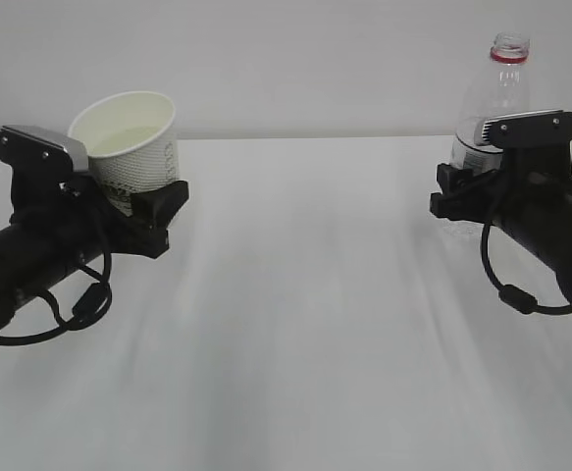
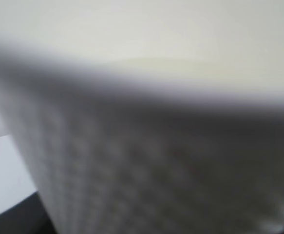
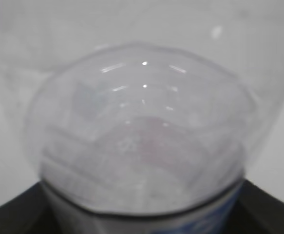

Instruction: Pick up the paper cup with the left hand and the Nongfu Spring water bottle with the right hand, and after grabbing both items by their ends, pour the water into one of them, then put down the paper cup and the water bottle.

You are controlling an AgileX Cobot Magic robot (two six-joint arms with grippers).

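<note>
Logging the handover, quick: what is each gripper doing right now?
Left gripper: closed on the paper cup, tilted.
Right gripper: closed on the water bottle, upright.

Bare white table [image 1: 305, 324] under a plain pale wall [image 1: 295, 59].

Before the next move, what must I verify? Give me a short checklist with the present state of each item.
1. Left claw closed on the white ribbed paper cup: ok.
2. Cup upright: not ok, it tilts, mouth toward the camera.
3. Right claw closed on the clear plastic bottle with red neck ring: ok.
4. Bottle upright and uncapped: ok.
5. Water level in the cup: cannot tell.
6. Cup and bottle well apart: ok.
</note>
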